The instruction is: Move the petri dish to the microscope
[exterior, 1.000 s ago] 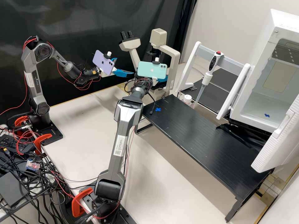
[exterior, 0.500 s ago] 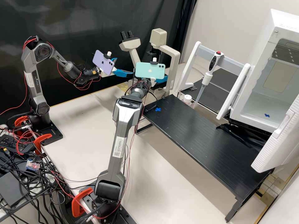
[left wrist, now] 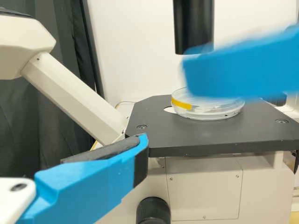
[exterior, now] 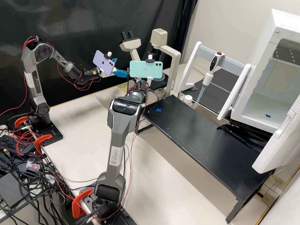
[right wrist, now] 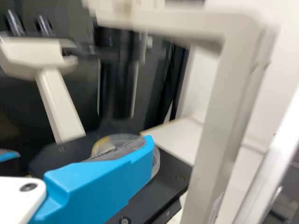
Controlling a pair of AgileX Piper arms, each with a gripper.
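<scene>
Petri dish (left wrist: 205, 115) lay flat on microscope stage (left wrist: 233, 136), beneath black column (left wrist: 193, 28); placement judged complete. Left gripper (exterior: 122, 66): fingers spread wide, holding nothing. Right gripper (right wrist: 148, 145): near dish, pad bare, judged spread wide. Step in hand judged withdrawal: called for quick, rising retreat, fingers apart, clear of dish rim, column and pale pillar (right wrist: 216, 107).

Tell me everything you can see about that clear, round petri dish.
The shallow, see-through petri dish looks like plastic or glass, with a yellow strip on its side wall. It lies flat on the flat black microscope stage, partly over a pale opening there and below a dark hanging cylinder. The stage touches it from beneath; contact at its top, its contents and any lid cannot be made out.
</scene>
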